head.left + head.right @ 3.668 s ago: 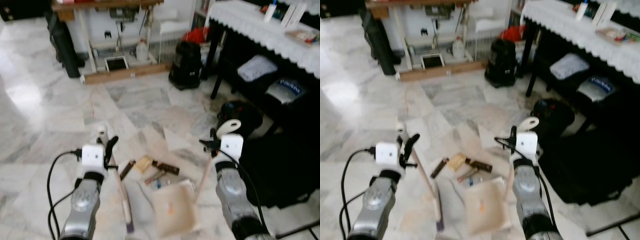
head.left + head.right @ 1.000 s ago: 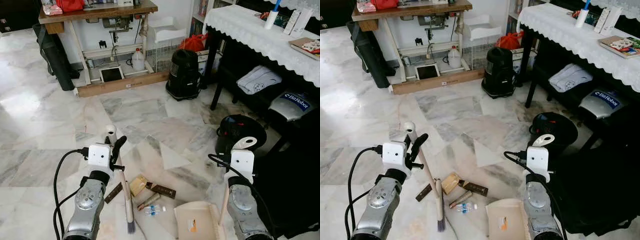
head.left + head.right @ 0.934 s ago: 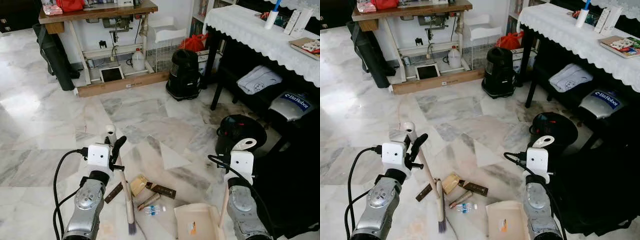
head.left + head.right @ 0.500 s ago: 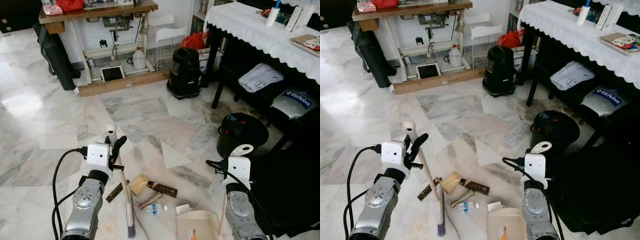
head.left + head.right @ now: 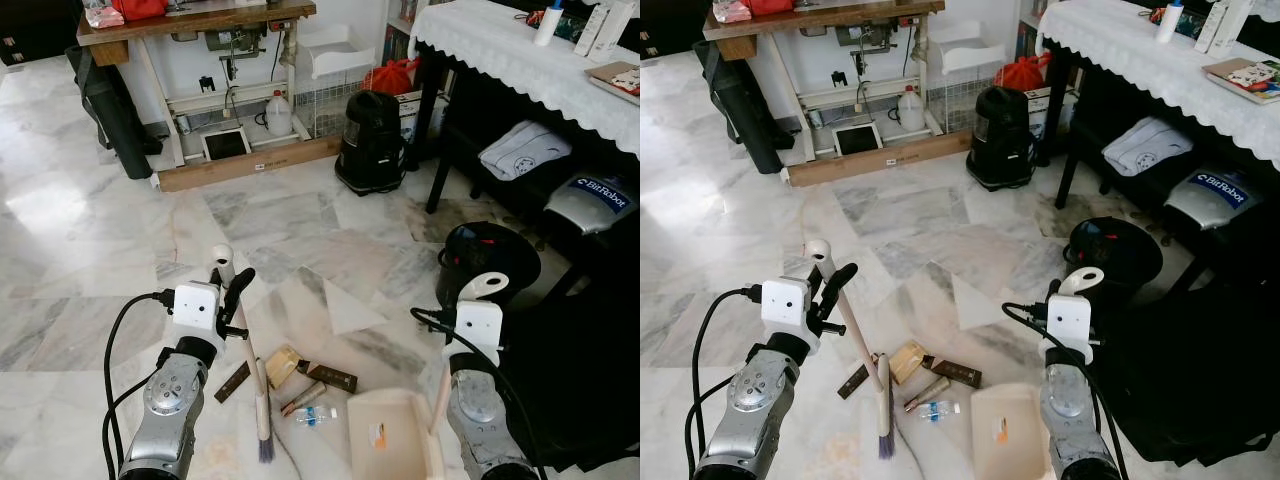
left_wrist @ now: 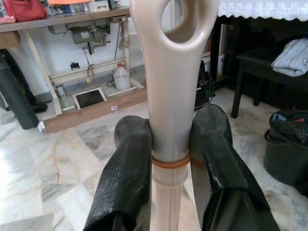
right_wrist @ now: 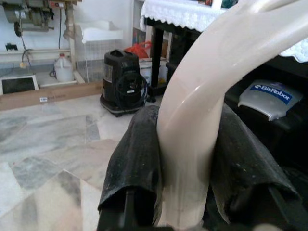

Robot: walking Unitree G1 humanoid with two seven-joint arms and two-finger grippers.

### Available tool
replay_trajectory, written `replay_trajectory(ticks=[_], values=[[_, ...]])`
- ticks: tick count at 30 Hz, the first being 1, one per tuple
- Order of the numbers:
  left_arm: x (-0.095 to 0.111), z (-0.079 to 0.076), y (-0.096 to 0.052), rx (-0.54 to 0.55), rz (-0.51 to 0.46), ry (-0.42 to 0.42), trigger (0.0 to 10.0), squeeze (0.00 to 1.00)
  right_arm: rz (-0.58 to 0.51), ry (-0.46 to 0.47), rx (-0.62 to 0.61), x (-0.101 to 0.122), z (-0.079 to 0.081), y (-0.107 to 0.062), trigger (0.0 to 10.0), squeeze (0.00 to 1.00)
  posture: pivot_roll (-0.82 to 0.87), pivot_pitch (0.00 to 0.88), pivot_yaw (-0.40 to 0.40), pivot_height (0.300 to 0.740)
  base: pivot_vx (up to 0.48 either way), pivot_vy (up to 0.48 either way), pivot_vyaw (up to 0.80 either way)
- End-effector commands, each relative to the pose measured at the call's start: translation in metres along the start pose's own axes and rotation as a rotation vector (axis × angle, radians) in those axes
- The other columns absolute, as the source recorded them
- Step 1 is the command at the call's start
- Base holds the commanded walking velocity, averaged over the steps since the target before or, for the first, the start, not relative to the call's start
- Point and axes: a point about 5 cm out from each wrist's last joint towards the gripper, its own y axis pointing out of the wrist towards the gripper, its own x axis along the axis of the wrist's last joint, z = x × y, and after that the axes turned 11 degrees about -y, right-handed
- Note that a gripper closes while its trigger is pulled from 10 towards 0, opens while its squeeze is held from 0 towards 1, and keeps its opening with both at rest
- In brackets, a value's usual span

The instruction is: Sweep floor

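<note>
**Ana:** Left gripper (image 6: 169, 159) first: what's it doing?

**Ben:** Clenched on the broom handle (image 6: 168, 96). Both black fingers (image 6: 126, 178) press the beige shaft from either side, just under the hanging loop at its top. From the head camera the broom (image 5: 252, 375) slants down and to the right, and its bristles (image 5: 265, 448) touch the marble floor (image 5: 90, 250) right beside the litter.

**Ana:** And the right gripper (image 7: 185, 159)?

**Ben:** Closed around the dustpan handle (image 7: 202, 110), fingers tight against the cream plastic. The dustpan (image 5: 388, 440) sits flat on the floor in front of the right arm, its open lip facing the debris.

**Ana:** What is the debris?

**Ben:** A small cluster between broom and pan: a tan block (image 5: 281, 365), a dark brown bar (image 5: 332, 377), another dark strip (image 5: 233, 381) by the broom shaft, a stick-like piece (image 5: 303, 398) and a small clear bottle (image 5: 311, 415). The bottle lies nearest the pan's edge, apart from it.

**Ana:** How much room around it?

**Ben:** Open marble ahead and to the left. Right side is tight: a round black bin (image 5: 487, 262) stands just beyond the right wrist, with a dark table (image 5: 520, 60) under a white lace cloth behind it. Farther ahead, a black vacuum cleaner (image 5: 372, 142) and a wooden workbench (image 5: 195, 20) with a long plank (image 5: 250, 165) at its foot border the far edge.
</note>
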Motion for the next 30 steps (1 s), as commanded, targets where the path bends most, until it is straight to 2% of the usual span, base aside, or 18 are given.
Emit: replay_trajectory(ticks=[1, 17, 30], values=[[0.009, 0.001, 0.000, -0.005, -0.035, 0.004, 10.0, 0.00, -0.022, 0.004, 0.000, 0.004, 0.001, 0.003, 10.0, 0.00, 0.10, 0.083, 0.036, 0.740, 0.000, 0.000, 0.00], [0.015, 0.007, -0.002, -0.005, -0.040, 0.017, 10.0, 0.00, 0.014, -0.015, 0.039, -0.001, 0.015, 0.004, 10.0, 0.00, 0.14, 0.087, 0.047, 0.740, 0.000, 0.000, 0.00], [0.016, 0.005, -0.003, -0.013, -0.040, 0.013, 10.0, 0.00, -0.033, -0.001, 0.021, 0.008, 0.017, 0.010, 10.0, 0.00, 0.14, 0.086, 0.048, 0.740, 0.000, 0.000, 0.00]])
